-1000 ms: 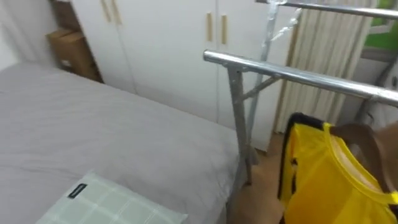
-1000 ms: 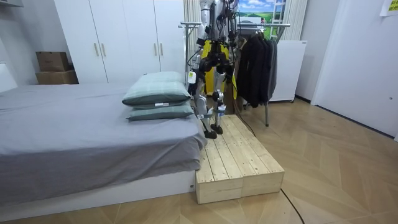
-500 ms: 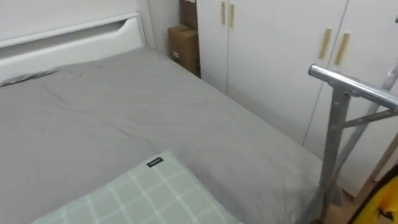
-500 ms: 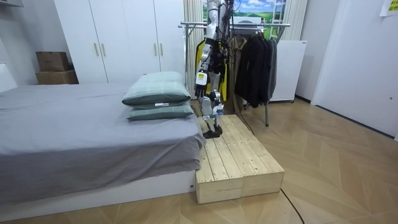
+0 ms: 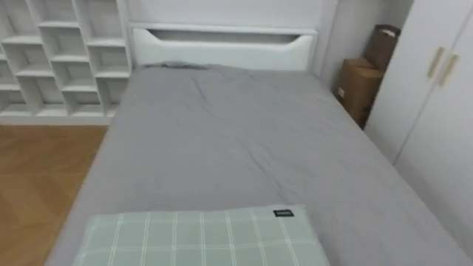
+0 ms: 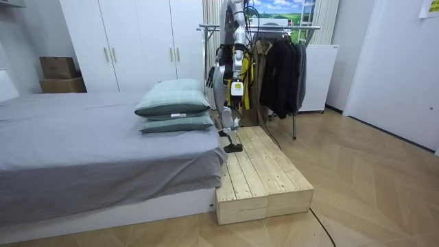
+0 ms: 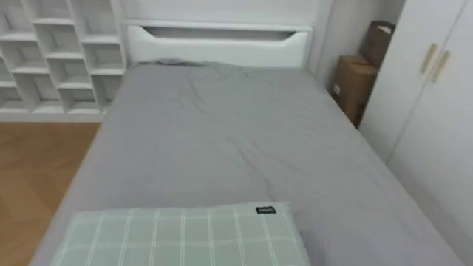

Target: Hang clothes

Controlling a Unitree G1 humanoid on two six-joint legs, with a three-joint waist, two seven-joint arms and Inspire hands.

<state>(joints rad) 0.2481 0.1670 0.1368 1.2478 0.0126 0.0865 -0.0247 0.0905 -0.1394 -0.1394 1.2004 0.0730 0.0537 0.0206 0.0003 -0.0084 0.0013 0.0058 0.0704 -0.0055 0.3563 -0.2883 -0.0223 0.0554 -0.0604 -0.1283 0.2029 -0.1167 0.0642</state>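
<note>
Grey sheet, lightly creased, over a wide bed (image 5: 222, 140) straight ahead in the eye views, ending at a white headboard (image 5: 222, 46). Left of it, white cube shelving (image 5: 52, 59) along the wall, open cells cut off by the picture's edge, and a strip of wood floor (image 5: 37, 177) beside the mattress. To the right, two brown cardboard boxes (image 5: 361, 85) stacked in the corner, contents out of sight, just beside white wardrobe doors (image 5: 443, 125) with pale wooden handles, also cropped. At the bottom edge, a green checked pillow (image 5: 199, 238) with a small dark label, lower part cut away. In the room view, that pillow atop a second one at the near end of the bed, just beside the robot's legs. Stands there on a pale plank platform (image 6: 264, 182) butted against the bed, facing the room view's left, right side to a metal clothes rack (image 6: 208, 29). Yellow garment (image 6: 245, 68) close behind the torso, between it and the dark coats (image 6: 281, 68) on the rail; on the rail, in neither hand. Left hand (image 6: 235, 89) low on the near side, fingers too small to read. Right hand lost behind the body next to the yellow cloth, fingers likewise beyond telling. Past the rack, a low white cabinet (image 6: 317, 68), door closed.
</note>
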